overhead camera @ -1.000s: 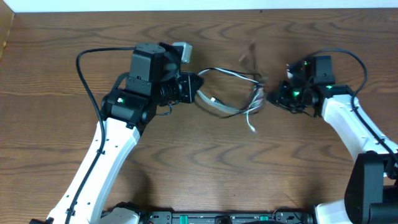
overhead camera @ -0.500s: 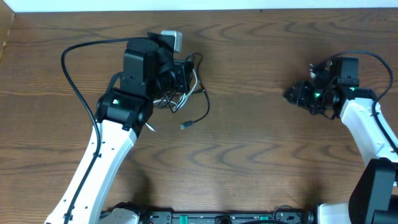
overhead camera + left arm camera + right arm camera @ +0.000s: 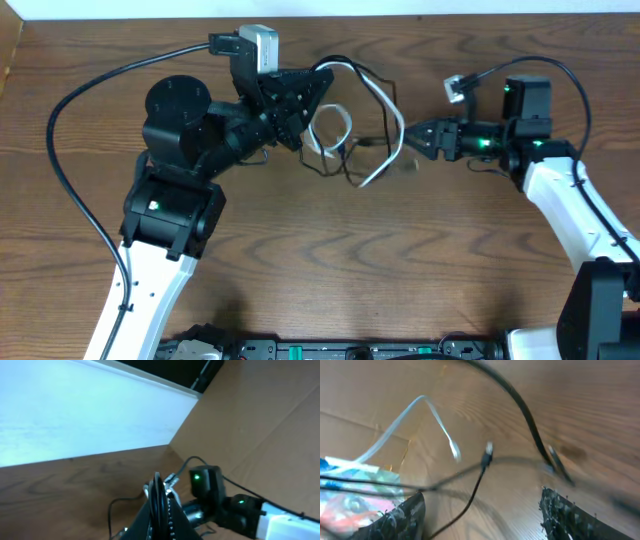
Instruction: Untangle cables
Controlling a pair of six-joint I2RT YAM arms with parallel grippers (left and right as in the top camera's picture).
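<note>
Even bright overhead light, soft shadows, right wrist view motion-blurred

Robot test bench, wood-grain table [image 3: 380, 270], plain white wall [image 3: 65, 415]

The tabletop [image 3: 420, 270] is of dark brown wood with a wavy grain. Along its far edge, seen from above, runs a narrow white band [image 3: 450, 8]. In the left wrist view a pale white wall [image 3: 75, 415] rises behind the tabletop and meets a plain brown panel [image 3: 270, 415] in a corner. In the right wrist view a colourful thing [image 3: 347, 505], blue and red, sits at the lower left, too blurred to name.
</note>
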